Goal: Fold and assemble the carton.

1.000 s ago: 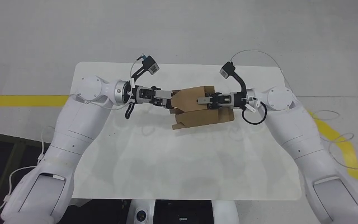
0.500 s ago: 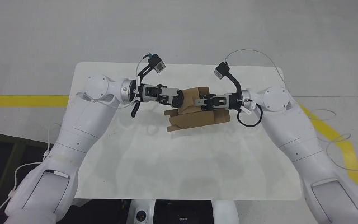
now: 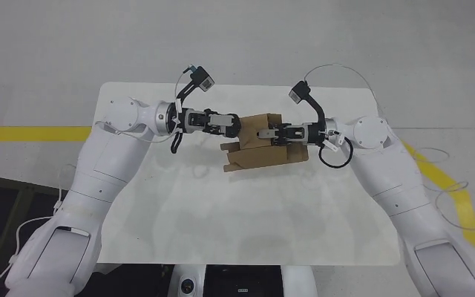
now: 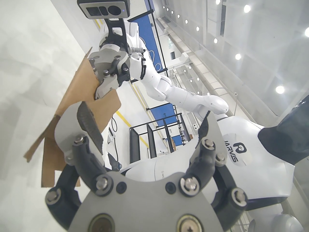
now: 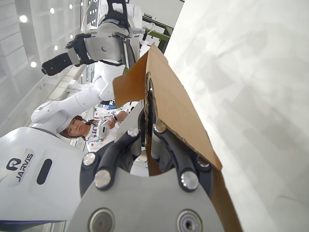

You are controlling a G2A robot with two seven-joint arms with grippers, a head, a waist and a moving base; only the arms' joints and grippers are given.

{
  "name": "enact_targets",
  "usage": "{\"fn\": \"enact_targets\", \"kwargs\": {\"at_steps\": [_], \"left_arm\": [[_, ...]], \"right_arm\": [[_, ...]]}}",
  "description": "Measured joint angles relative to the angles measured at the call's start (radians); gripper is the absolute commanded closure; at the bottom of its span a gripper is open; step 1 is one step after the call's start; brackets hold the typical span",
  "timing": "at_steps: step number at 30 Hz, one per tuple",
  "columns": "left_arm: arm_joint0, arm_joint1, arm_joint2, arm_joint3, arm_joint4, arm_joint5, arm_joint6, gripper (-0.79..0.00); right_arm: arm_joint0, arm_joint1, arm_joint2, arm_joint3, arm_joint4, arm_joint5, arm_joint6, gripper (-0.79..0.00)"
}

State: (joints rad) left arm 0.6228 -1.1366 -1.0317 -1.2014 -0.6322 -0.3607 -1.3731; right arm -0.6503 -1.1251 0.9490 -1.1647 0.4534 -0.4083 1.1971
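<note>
step: folding, mid-assy | carton (image 3: 256, 152) clamped by R hand (image 3: 267, 134) | L hand (image 3: 233, 128) wide, empty | next: loose flap (image 4: 108, 105) to be pushed inward

You will find no text, label, number or sign that can be read on the brown carton (image 3: 251, 154) or on the white worktop (image 3: 223, 217).

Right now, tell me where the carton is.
Top view: the carton is over the table, far of centre, between the arms, the right gripper shut on it.
</note>
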Motion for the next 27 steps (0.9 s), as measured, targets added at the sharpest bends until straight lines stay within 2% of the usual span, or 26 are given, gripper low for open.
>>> {"fn": "enact_targets", "kwargs": {"at_steps": [9,27], "left_arm": [[0.041,0.018,-0.048,-0.026,0.05,0.016,0.021,-0.785],[0.042,0.018,-0.045,-0.001,0.093,0.03,0.057,-0.785]], "right_arm": [[-0.018,0.01,0.043,-0.006,0.005,-0.004,0.013,0.0],[-0.02,-0.01,-0.007,-0.044,0.028,-0.005,0.06,0.0]]}}
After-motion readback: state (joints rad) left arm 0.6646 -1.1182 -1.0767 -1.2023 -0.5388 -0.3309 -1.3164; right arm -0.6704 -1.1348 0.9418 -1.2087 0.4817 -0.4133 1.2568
